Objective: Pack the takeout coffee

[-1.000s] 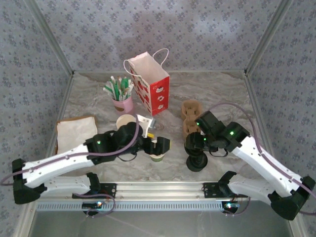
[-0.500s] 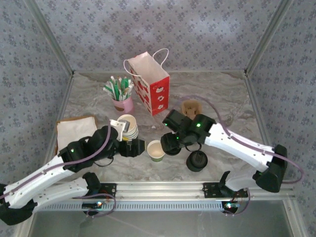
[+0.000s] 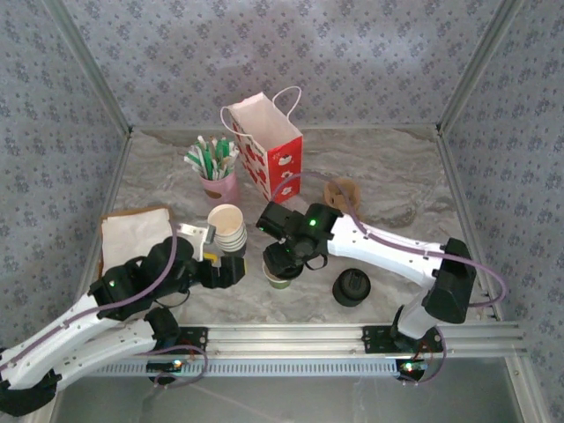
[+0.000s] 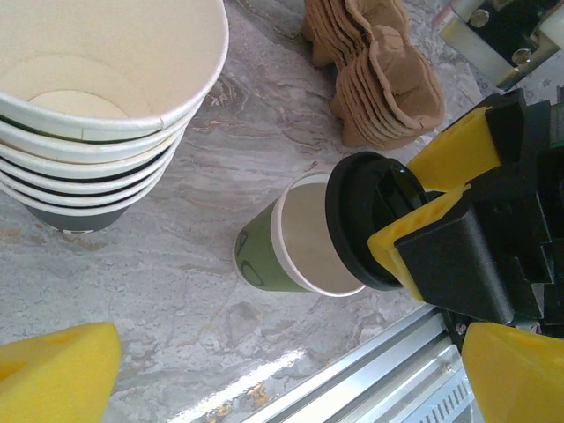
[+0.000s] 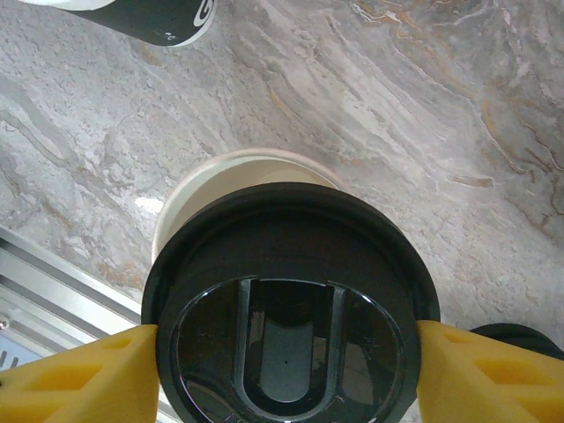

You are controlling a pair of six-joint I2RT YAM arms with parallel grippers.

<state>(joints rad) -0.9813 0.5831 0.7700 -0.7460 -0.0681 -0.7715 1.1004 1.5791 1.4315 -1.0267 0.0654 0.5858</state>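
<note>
Right arm swung left, reaching low | right gripper [image 3: 281,256] clamps black lid [image 5: 286,300] over coffee cup [image 4: 260,256] | left gripper [image 3: 230,269] agape

Two arms in white shells with black joints, the left arm [image 3: 79,326] at 7 o'clock, the right arm [image 3: 388,251] at 4 o'clock; a mauve cable [image 3: 505,289] trails along each; a green light [image 3: 310,221] glows near the right wrist. Fingers [image 5: 79,374] are blocky yellow on black mounts.

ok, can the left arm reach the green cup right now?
Likely from the side only. The right claw holds a lid over the cup, covering its top. The left claw stands open beside it, with the stack close by.
</note>
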